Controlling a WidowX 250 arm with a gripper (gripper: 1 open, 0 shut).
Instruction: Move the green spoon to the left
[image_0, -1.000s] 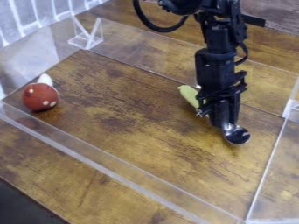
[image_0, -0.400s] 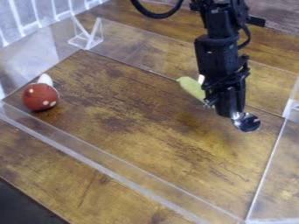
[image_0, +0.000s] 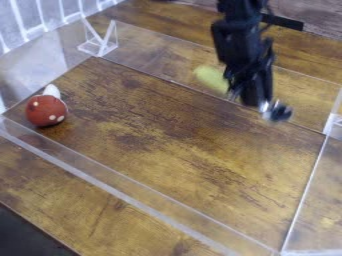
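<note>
Toward the far right corner of the wooden tabletop (image_0: 174, 150), the black gripper (image_0: 247, 88) hangs above the boards with the green spoon (image_0: 238, 88) clamped in its narrowly set jaws, and the whole arm shows heavy motion blur in the camera view. The yellow-green handle sticks out on the gripper's left side, and the round silver bowl shows at its lower right, so the spoon lies tilted across the claw, handle higher and bowl lower. The spoon appears clear of the wood, with no part of it resting on the surface, though the blur makes the exact gap hard to judge. Well apart from it, close to the left edge of the tabletop, the red-and-white mushroom toy (image_0: 47, 110) lies on the boards, its pale part turned toward the far side. A low clear plastic wall (image_0: 147, 205) runs along the near edge of the tabletop and continues up the right edge. In the far left corner a small clear plastic stand (image_0: 100, 38) sits on the wood, away from both the toy and the gripper.
</note>
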